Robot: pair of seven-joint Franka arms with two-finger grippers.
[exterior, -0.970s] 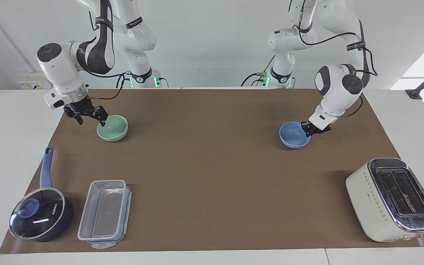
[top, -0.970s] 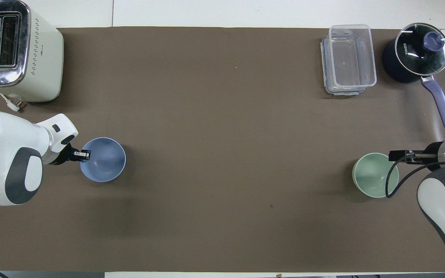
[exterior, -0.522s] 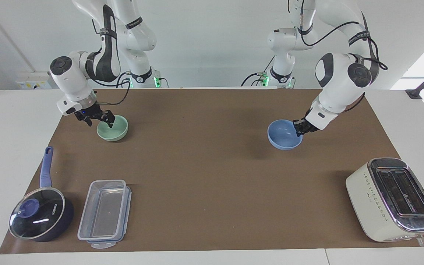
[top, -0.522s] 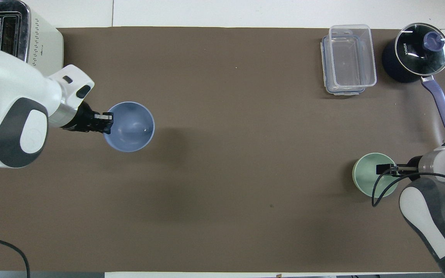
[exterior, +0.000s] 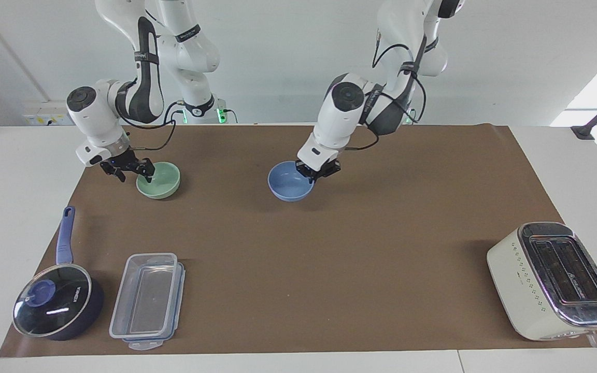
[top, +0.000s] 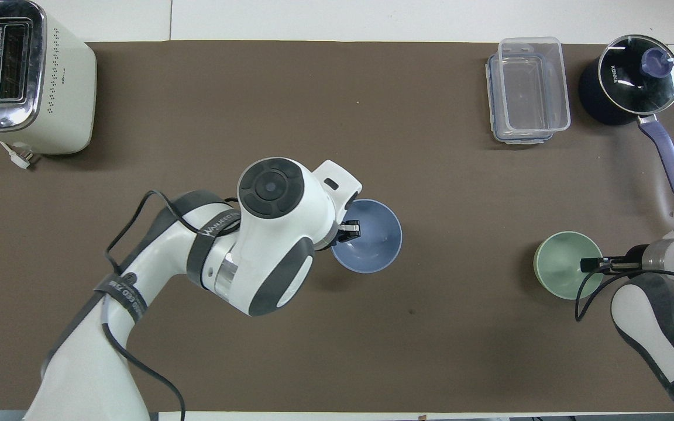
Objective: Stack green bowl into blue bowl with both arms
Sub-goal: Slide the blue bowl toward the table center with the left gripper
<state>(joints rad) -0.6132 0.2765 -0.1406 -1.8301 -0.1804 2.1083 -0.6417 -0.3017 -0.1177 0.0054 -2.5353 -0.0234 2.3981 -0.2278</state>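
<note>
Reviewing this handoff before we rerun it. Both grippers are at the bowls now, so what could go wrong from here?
1. The left gripper pinches only one rim edge of the blue bowl, so the bowl may tilt or slip.
2. The right gripper sits at the rim of the green bowl, which rests on the mat; a shallow grip may drop it on lifting.

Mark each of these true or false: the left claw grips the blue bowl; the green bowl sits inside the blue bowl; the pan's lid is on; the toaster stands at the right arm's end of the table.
1. The left claw grips the blue bowl by its rim. True.
2. The green bowl sits inside the blue bowl. False: they are apart; the right claw is at the green bowl's rim.
3. The pan has its lid on. True.
4. The toaster stands at the right arm's end. False: it is at the left arm's end.
</note>
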